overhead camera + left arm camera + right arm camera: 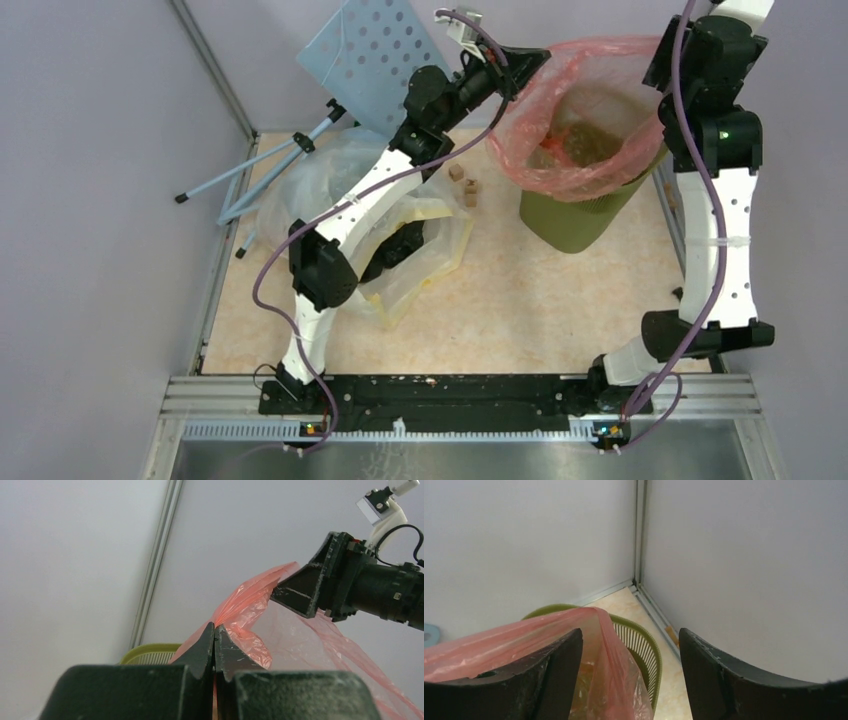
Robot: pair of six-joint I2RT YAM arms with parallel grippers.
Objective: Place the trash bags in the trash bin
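Note:
The red-pink trash bag [580,110] is spread open over the mouth of the olive-green trash bin [575,220] at the far right. Some of it hangs inside the bin. My left gripper [520,62] is shut on the bag's left edge, pinching a fold between its tips [215,627]. My right gripper [660,60] is open at the bag's right edge. In the right wrist view [629,650] its left finger [534,675] is against the bag [499,640], and the film passes behind that finger. The bin's rim [646,637] shows below.
A large clear bag with a pale-yellow rim [425,250] lies under my left arm. A light-blue perforated board [375,55] on a thin-legged stand [260,170] is at the far left. Small brown cubes [465,185] lie left of the bin. Walls close in behind and to the right.

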